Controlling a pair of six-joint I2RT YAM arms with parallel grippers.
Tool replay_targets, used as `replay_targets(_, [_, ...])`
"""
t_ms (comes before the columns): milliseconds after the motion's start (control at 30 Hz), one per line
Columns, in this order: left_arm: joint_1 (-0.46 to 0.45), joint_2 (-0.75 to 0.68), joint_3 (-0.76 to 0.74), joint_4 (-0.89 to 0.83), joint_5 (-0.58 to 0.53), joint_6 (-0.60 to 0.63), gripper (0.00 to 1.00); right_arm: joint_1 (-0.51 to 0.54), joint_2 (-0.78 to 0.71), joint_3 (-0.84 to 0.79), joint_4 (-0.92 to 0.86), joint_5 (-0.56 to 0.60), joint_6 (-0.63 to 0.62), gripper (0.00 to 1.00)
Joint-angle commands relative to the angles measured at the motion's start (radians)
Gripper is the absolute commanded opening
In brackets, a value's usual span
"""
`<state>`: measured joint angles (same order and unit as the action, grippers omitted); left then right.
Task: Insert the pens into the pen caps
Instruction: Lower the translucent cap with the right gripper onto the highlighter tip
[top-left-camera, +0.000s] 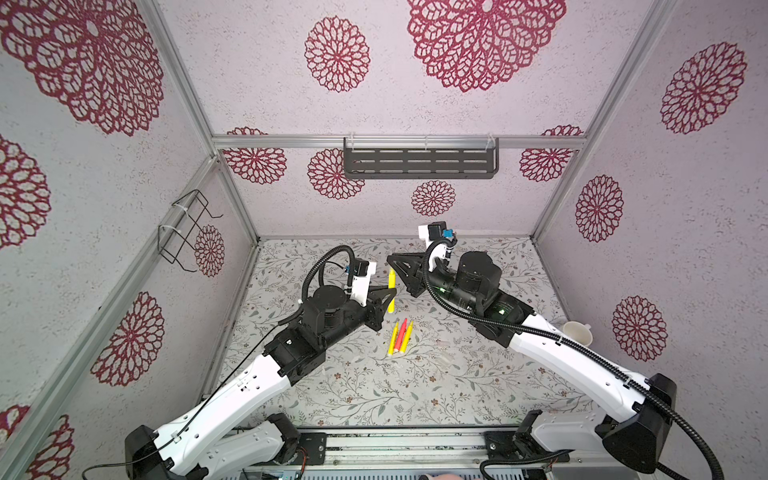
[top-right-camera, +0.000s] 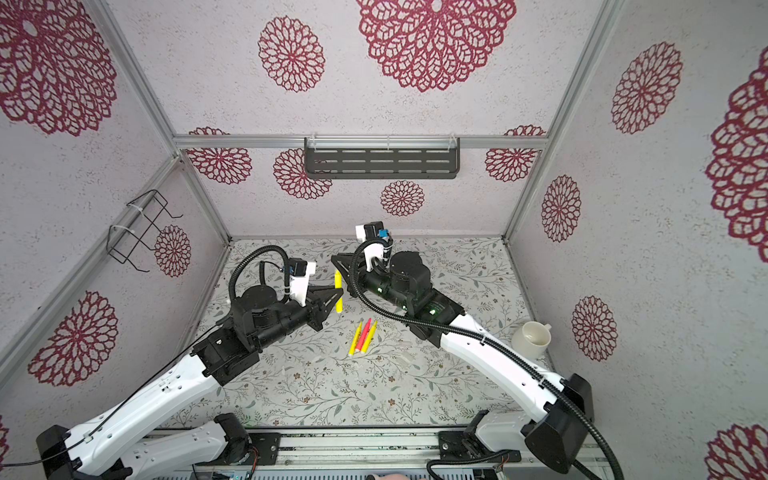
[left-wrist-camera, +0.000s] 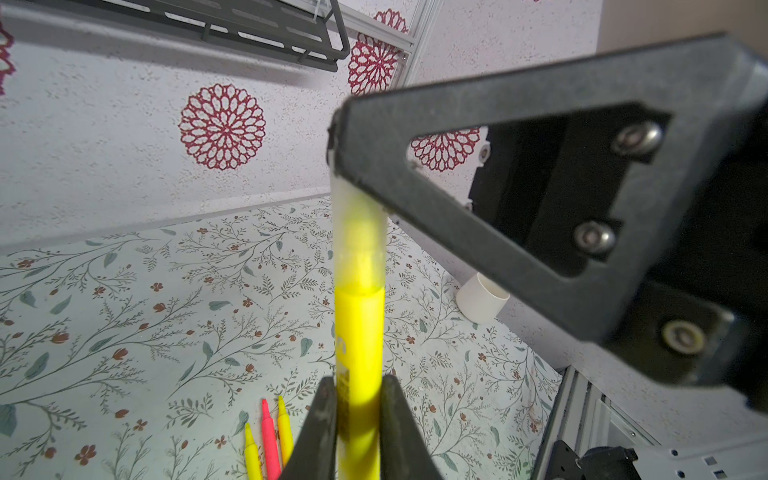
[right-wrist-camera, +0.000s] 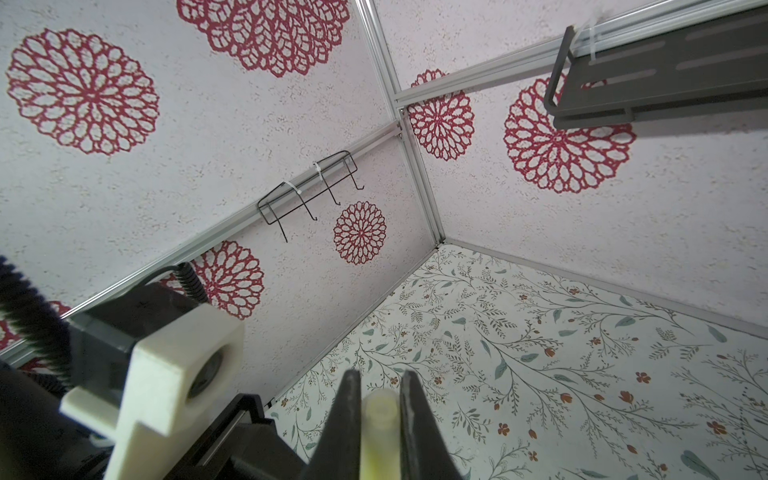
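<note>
Between the two grippers, lifted above the middle of the floral cloth (top-left-camera: 353, 395), the yellow pen (left-wrist-camera: 360, 332) has its tip end inside the clear cap (left-wrist-camera: 358, 241). Yellow shows through the plastic, and the cap's rim appears to sit at or very near the shoulder of the barrel.

The left gripper (left-wrist-camera: 358, 379) is clamped across the pen's barrel. The right gripper (right-wrist-camera: 379, 376) pinches the cap's far end, its jaws drawn tight on the thin tube.

To do this step well, I would judge that the push should run straight along the pen's axis. The left arm braces the pen, and the right arm presses until the rim meets the shoulder all round. Any sideways lean could cock the cap or let the slick plastic slide out of the pinch. Whether the cap is fully seated cannot be told from these views. A short, firm final press seems wise before the right jaws let go, and they should let go first.

Nearer the robot's base, the three loose pens (top-left-camera: 401, 336) lie side by side on the cloth, two yellow and one red-pink, uncapped. The white cup (top-right-camera: 532, 336) stands well apart at the right edge.
</note>
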<state>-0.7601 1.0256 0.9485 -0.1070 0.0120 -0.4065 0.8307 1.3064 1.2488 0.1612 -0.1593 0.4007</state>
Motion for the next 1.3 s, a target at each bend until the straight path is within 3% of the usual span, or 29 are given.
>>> replay_targets(0, [0.026,-0.045,0.015,0.119,-0.067,0.019,0.0,0.029,-0.011,-0.034,-0.106,-0.036,-0.023,0.04])
replay_targets(1267, [0.113,-0.088,0.003,0.286,-0.06,0.023,0.0,0.085,-0.017,-0.185,-0.106,-0.016,0.039,0.01])
